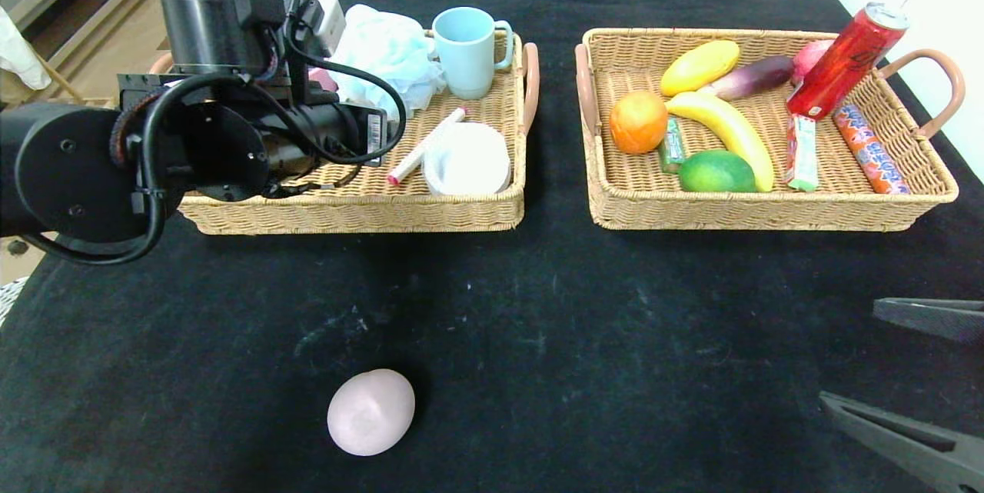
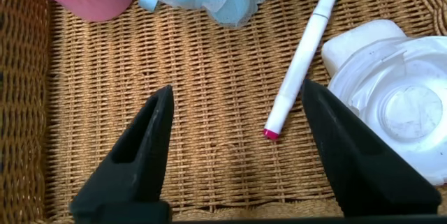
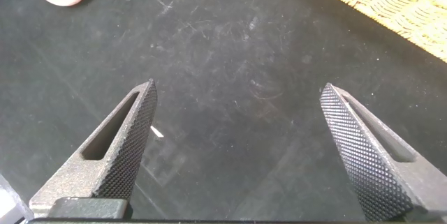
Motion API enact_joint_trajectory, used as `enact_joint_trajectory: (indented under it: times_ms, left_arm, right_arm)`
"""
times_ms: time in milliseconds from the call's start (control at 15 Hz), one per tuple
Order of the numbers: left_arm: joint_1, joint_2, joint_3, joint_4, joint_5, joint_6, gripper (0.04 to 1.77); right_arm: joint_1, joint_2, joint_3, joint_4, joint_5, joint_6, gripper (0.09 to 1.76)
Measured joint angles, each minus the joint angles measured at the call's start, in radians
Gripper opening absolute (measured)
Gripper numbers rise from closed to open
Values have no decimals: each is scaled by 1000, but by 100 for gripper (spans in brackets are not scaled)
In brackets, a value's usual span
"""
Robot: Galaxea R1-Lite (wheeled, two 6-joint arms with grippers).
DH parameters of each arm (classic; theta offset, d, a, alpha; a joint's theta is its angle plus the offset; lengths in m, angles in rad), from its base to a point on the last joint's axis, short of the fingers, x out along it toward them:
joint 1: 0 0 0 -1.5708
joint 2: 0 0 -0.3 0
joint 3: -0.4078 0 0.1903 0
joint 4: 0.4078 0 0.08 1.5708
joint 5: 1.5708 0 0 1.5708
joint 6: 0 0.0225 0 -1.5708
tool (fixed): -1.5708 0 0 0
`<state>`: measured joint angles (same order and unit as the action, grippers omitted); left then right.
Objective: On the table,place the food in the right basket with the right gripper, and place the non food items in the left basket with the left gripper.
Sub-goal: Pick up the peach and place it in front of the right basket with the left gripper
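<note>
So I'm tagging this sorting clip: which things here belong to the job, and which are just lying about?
Job:
pale pink egg-shaped lump on the black cloth
tan wicker right basket
tan wicker left basket
white marker with pink ends
open left gripper
open right gripper

Lying about:
light blue mug
red drink can

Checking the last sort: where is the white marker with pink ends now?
In the head view the white marker lies in the left basket, beside the white disc, below the blue mug.

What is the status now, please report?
Left gripper open over left basket, marker lying inside. Right gripper open, low over table. Pink egg-shaped lump alone on cloth, path clear.
</note>
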<state>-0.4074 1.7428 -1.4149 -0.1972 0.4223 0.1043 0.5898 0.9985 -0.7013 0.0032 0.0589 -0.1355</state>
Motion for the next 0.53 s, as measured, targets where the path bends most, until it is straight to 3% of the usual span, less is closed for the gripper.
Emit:
enact_joint_trajectory:
  times_ms: [267,533]
  left_arm:
    - [-48,-63,37,28,-1,-2,149]
    - [-152,-185,153,151,-10,-20,158]
  right_arm:
    - [-1,-1,1,0,-7,0,171]
    - [-1,-2,4,0,-7,-1,171]
